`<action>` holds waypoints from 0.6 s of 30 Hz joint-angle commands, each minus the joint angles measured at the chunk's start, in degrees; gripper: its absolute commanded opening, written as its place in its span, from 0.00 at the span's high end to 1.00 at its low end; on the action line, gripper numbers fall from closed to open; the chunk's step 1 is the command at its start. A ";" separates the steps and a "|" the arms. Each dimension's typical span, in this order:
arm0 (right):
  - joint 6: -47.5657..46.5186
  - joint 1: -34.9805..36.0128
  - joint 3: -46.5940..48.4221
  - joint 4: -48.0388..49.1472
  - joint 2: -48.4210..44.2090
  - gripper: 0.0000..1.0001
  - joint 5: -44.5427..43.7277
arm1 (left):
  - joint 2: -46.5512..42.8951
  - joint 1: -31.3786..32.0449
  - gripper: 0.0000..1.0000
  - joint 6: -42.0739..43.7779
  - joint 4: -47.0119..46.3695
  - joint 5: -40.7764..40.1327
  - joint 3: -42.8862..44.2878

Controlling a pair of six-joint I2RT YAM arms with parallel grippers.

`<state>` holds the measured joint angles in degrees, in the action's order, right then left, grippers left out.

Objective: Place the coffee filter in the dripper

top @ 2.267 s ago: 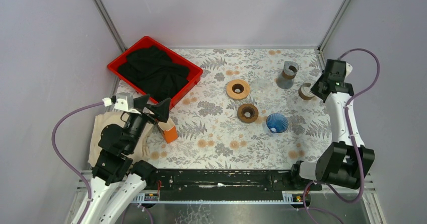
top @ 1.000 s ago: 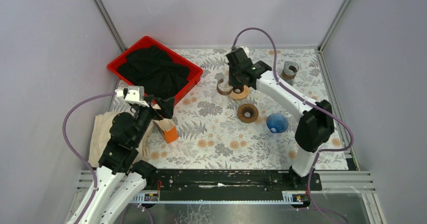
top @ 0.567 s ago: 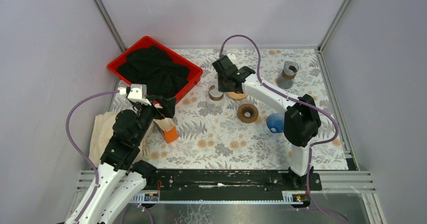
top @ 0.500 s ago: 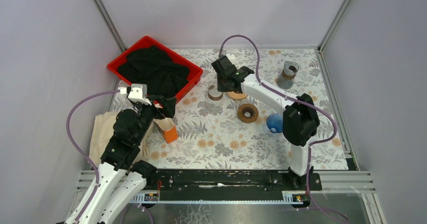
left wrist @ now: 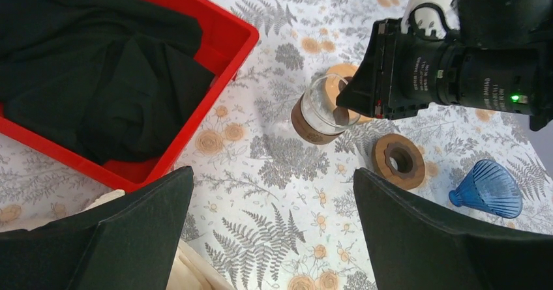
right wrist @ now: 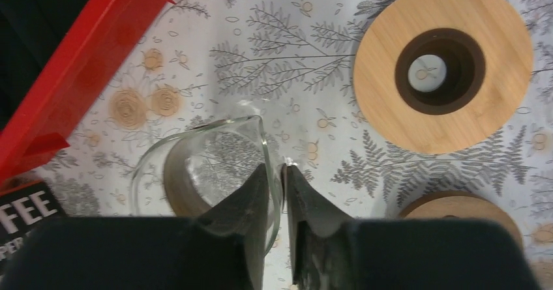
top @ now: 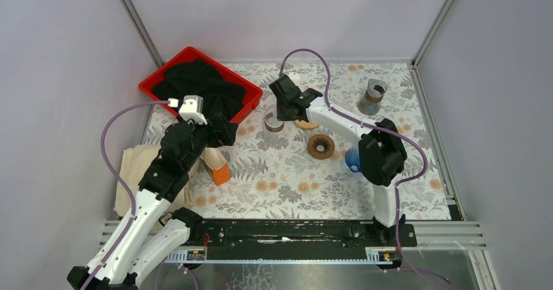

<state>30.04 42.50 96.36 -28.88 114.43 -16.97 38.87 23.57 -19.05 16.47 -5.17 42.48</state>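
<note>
A clear glass dripper (top: 274, 122) with a brown cork band stands slightly tilted beside the red tray. My right gripper (top: 281, 114) is opening at its rim. In the right wrist view the glass wall (right wrist: 266, 173) runs between the two fingers of that gripper (right wrist: 277, 167). The left wrist view shows the dripper (left wrist: 318, 114) ahead. My left gripper (top: 220, 131) hovers wide open over the mat, with nothing between its fingers (left wrist: 272, 173). Beige cloth lies at the left, partly under my left arm.
Red tray (top: 250, 93) holds black cloth. An orange box (top: 219, 170) stands by my left arm. A light wooden ring (right wrist: 443, 68), a dark wooden ring (top: 321, 146) and a blue glass cone (top: 353, 159) lie right of the dripper. A grey banded vessel (top: 373, 96) stands back right.
My right arm has swung from the back right to the left with the dripper, ending beside the red tray. My left arm has come down a little beside the tray, still open.
</note>
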 commanded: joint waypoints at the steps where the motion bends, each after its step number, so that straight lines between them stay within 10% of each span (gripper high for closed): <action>1: 1.01 0.73 0.76 3.74 -2.38 0.72 1.65 | 3.97 -0.37 0.00 -2.68 3.45 1.63 4.03; 18: -6.22 0.50 -16.01 14.40 -20.26 0.26 0.49 | 20.27 0.77 0.00 -14.79 0.59 7.95 7.22</action>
<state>28.23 42.70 84.60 -19.90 100.09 -13.43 56.14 23.70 -29.63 20.34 0.56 47.79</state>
